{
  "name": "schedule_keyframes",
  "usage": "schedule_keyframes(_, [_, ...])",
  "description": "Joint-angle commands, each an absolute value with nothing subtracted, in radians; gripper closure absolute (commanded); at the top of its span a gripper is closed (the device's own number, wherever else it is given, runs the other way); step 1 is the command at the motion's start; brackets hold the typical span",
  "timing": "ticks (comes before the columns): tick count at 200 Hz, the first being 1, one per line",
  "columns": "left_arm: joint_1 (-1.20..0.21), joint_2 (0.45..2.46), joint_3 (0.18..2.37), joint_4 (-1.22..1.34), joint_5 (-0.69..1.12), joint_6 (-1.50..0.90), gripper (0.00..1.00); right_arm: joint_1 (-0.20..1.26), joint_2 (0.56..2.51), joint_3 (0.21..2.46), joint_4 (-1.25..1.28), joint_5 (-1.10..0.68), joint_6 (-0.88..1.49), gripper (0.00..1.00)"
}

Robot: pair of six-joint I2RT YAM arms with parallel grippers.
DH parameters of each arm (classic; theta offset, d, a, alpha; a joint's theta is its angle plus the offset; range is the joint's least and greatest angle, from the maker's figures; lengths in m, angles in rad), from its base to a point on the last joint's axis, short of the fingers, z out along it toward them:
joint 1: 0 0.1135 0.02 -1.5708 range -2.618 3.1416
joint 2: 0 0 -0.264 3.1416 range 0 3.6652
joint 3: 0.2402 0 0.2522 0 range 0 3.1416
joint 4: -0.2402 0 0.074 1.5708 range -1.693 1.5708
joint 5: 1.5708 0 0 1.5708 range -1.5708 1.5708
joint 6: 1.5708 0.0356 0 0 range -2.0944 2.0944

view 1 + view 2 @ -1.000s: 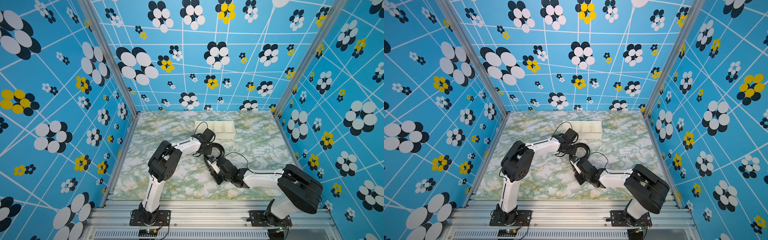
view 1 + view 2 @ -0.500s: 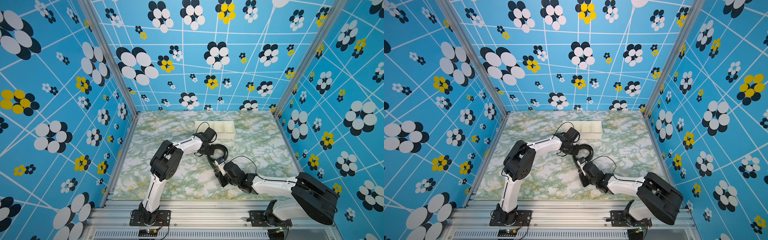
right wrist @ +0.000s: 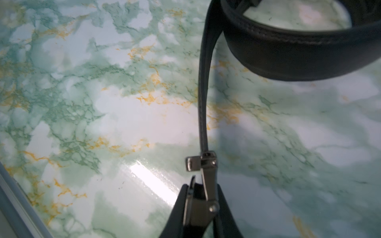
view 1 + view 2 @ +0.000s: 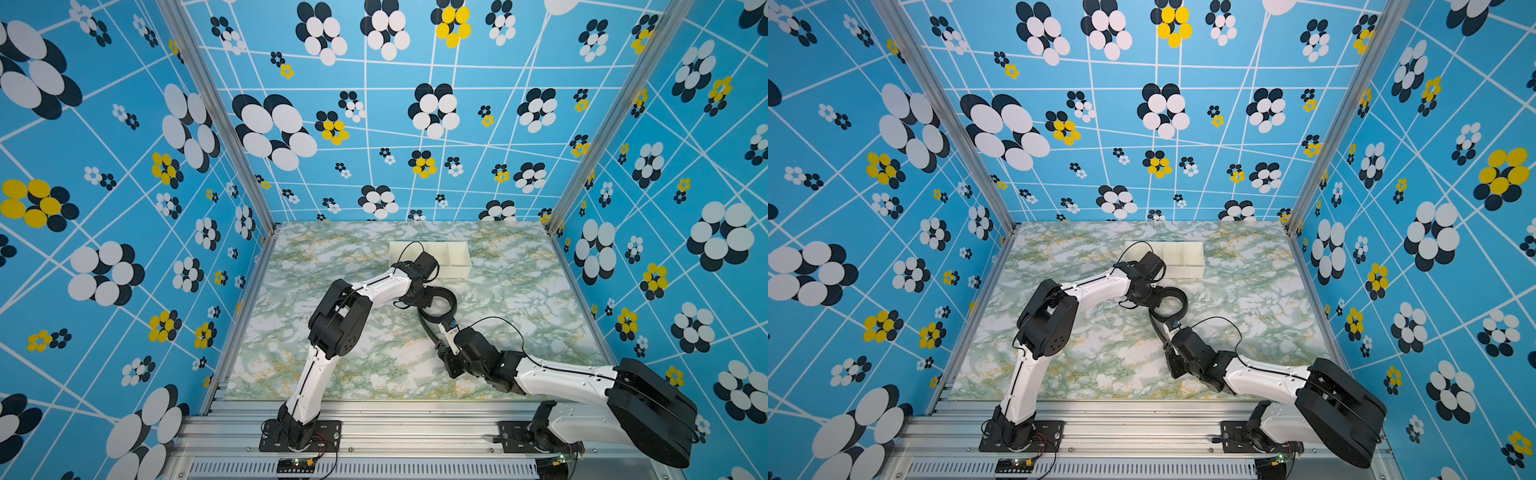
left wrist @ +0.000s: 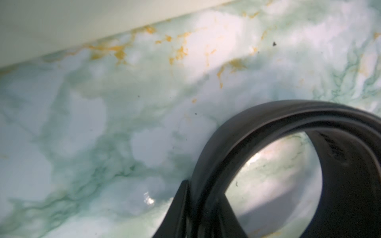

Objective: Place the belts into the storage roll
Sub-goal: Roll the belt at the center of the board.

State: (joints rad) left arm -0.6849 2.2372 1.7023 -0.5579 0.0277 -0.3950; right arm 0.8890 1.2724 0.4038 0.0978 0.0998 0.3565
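Black leather belt (image 4: 453, 302), one only, is lying coiled on the marble table (image 4: 374, 374) between the two arms, outside the one white storage roll (image 4: 457, 268) sitting just behind it. Right gripper (image 3: 203, 186) is clamping the belt's buckle (image 3: 208, 164). Left gripper (image 4: 424, 296) is sitting at the coil; can't tell whether it's gripping. Left wrist is blocking part of the storage roll.

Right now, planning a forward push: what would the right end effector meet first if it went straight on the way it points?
Likely the table top: the right end effector, shut on the buckle, points toward it, though depth is unclear.
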Motion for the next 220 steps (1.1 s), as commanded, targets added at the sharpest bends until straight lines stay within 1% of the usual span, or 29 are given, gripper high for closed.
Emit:
schedule_keyframes(1, [-0.651, 2.346, 1.664, -0.647, -0.110, -0.381, 0.75, 0.898, 1.258, 0.391, 0.019, 0.100, 0.380, 1.00])
schedule_keyframes(40, [-0.650, 2.347, 1.667, -0.656, -0.124, -0.368, 0.76, 0.898, 1.242, 0.379, -0.004, 0.140, 0.411, 1.00])
schedule_keyframes(82, [-0.649, 2.346, 1.668, -0.659, -0.115, -0.348, 0.79, 0.899, 1.164, 0.343, -0.049, 0.208, 0.465, 1.00])
schedule_keyframes(140, [-0.640, 2.372, 1.711, -0.691, -0.106, -0.339, 0.79, 0.899, 1.097, 0.318, -0.101, 0.222, 0.517, 1.00])
schedule_keyframes(194, [-0.629, 2.396, 1.753, -0.724, -0.109, -0.331, 0.78, 0.899, 1.076, 0.314, -0.125, 0.193, 0.535, 1.00])
schedule_keyframes(220, [-0.625, 2.402, 1.763, -0.729, -0.111, -0.325, 0.79, 0.906, 1.022, 0.290, -0.133, 0.173, 0.552, 1.00])
